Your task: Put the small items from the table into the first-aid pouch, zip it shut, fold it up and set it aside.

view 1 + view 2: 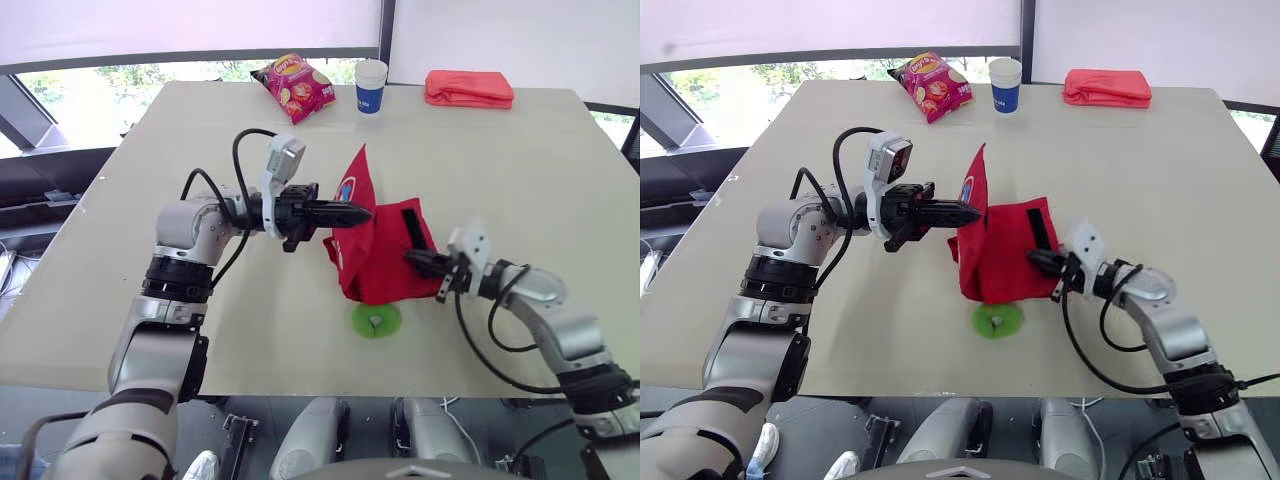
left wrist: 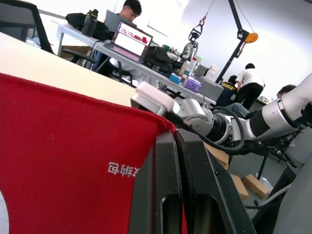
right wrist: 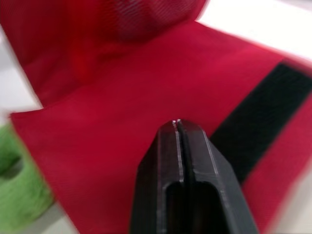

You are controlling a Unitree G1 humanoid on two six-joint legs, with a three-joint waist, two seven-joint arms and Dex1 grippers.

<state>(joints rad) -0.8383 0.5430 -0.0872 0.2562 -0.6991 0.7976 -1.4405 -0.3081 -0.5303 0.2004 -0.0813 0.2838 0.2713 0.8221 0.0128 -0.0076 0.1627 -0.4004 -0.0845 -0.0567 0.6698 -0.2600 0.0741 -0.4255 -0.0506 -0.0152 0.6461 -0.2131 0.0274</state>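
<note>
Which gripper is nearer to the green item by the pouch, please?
Right. The right gripper sits at the right edge of the pouch, close to the green item; the left gripper pinches the raised flap, farther off.

The left end effector (image 1: 365,212) pinches the raised flap of a red first-aid pouch (image 1: 375,262) on the table (image 1: 250,325), while the right end effector (image 1: 411,258) meets its right edge. A flat green round item (image 1: 377,321) lies at the pouch's near edge.
</note>
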